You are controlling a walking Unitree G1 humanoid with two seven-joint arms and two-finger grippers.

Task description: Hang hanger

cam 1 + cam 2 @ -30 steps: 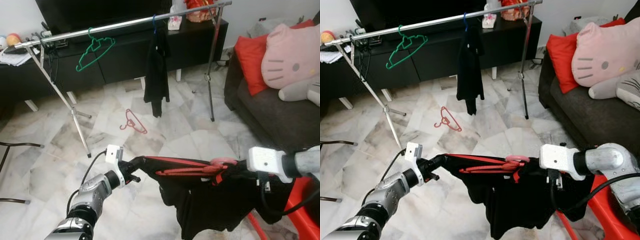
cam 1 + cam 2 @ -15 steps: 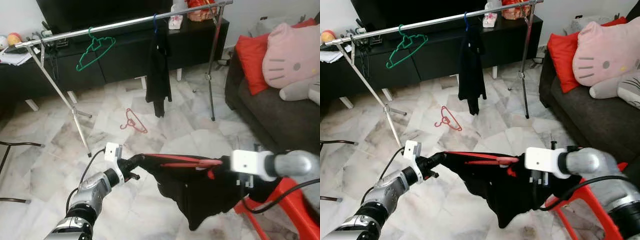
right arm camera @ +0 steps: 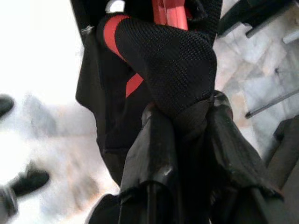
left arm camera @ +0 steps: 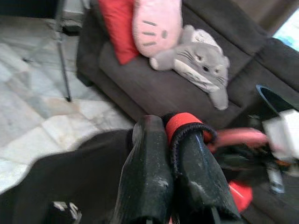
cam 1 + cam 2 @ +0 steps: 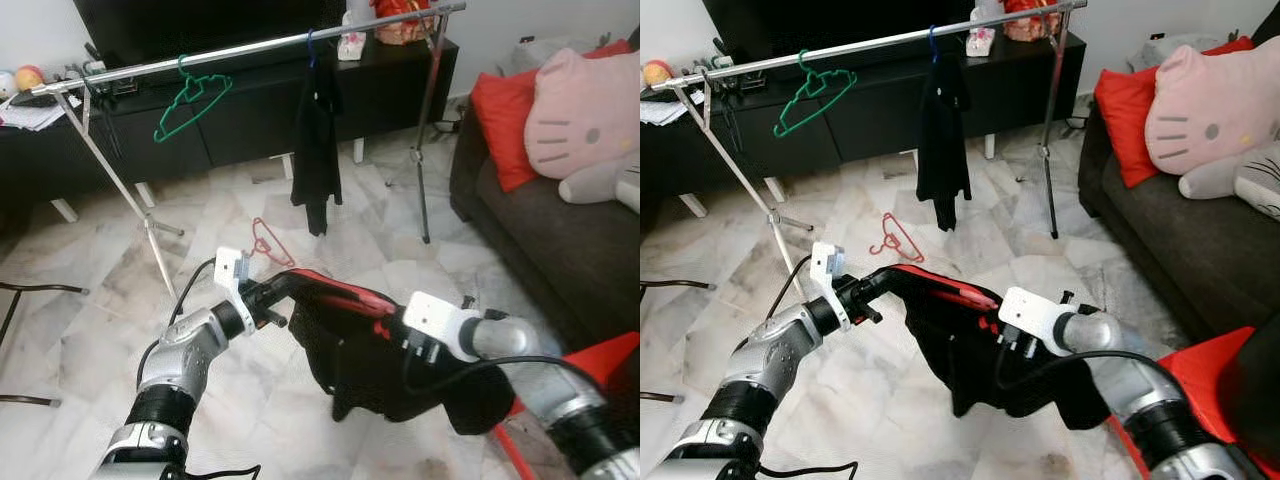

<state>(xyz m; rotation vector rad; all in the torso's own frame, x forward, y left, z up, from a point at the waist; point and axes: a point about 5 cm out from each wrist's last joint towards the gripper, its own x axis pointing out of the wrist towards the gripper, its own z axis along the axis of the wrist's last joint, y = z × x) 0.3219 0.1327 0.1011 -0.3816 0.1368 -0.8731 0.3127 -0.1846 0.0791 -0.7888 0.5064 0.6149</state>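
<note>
Both arms up in front of the robot, carrying the red hanger (image 5: pixel 340 292) with a black-and-red garment (image 5: pixel 385 365) draped over it. Well short of the silver rail (image 5: pixel 250 45), which stands across the room before the black TV desk (image 5: pixel 250 110).

Left tool (image 5: pixel 268 298): clenched on the garment's red-trimmed edge at the hanger's left end; the left wrist view shows the fingers (image 4: pixel 145 172) pinched tight on fabric. Right tool (image 5: pixel 1025 345): buried in cloth. The right wrist view shows its fingers (image 3: pixel 154 154) clamped on a bunch of black mesh with red hanger bars just beyond. Can't tell if it has the hanger itself or only fabric.

Rail already holds a green hanger (image 5: pixel 192 97) and a dark garment on a blue hook (image 5: pixel 316 150). A spare red hanger (image 5: pixel 268 240) lies on the marble floor (image 5: pixel 100 320) under it.

My read on doing it well:
- get the hook clear of the cloth and pointing up before closing in
- aim for the bare stretch between the green hanger and the dark garment
- keep both ends level so the garment doesn't slide off
- watch the tripod leg (image 5: pixel 150 225) and the floor hanger when stepping forward
</note>
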